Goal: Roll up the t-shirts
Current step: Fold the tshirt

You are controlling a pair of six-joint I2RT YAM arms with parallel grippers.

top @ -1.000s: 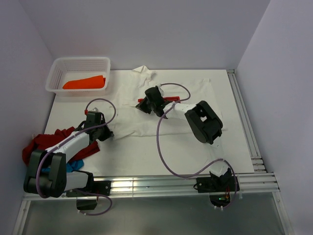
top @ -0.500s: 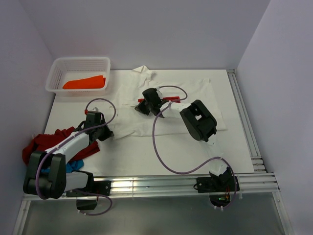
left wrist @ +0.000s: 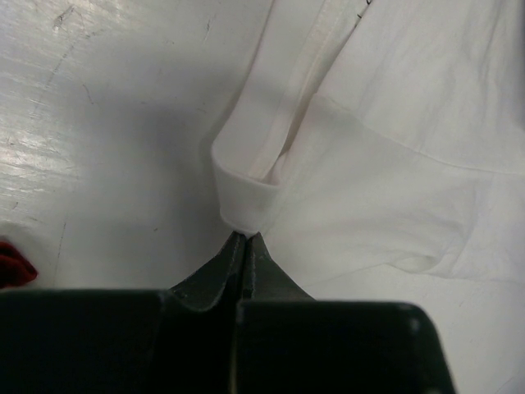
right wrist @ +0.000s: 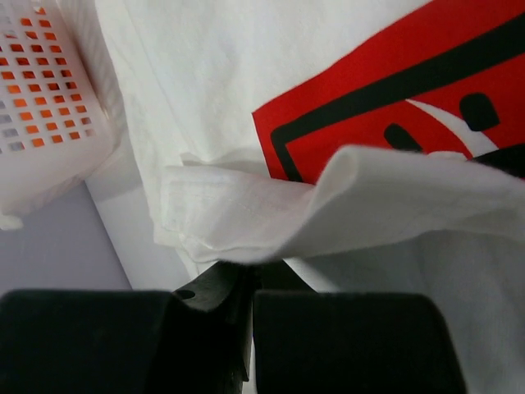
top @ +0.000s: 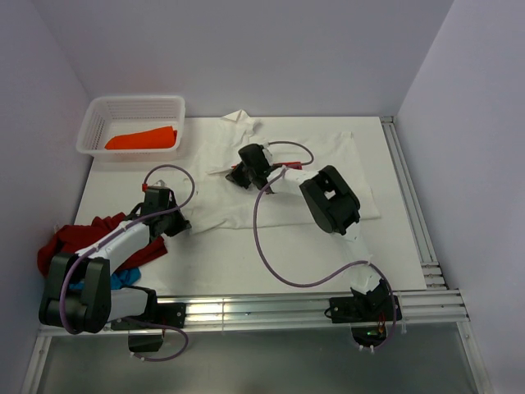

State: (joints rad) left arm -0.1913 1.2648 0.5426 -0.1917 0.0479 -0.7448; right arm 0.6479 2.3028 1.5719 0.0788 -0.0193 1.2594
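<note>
- Overhead, I see the white t-shirt [top: 344, 160] spread across the far middle of the bench [top: 230, 263], one sleeve bunched towards the back edge.
- Left gripper [top: 180, 224]: it sits at the near left corner of the white t-shirt. In the left wrist view its fingertips [left wrist: 231, 258] are pressed together with almost no gap. They nip the lowest edge of a folded hem [left wrist: 246, 193], which stands up in a small loop above the bench.
- Right gripper [top: 238, 175]: it sits low over the left part of the white t-shirt, beside the chest print. In the right wrist view I read its jaws as closed on a doubled flap [right wrist: 271, 213] of the same cloth. The flap is raised and drapes over the lower part of the red print [right wrist: 385, 107].
- Red print: a red square with a black inner border and white lettering, partly covered by the flap. From above, only a thin red strip shows next to the right gripper.
- Basket [top: 89, 131]: white and perforated, in the far left corner of the bench, just beside the left edge of the white t-shirt. An orange t-shirt [top: 141, 139] lies rolled up inside it. In the right wrist view the orange shows through the holes.
- Dark red t-shirt [top: 74, 238]: crumpled at the left edge of the bench, partly under the left arm and apart from the white one.
- Blue t-shirt [top: 123, 279]: a small patch shows beside the dark red cloth, close to the left arm's base.
</note>
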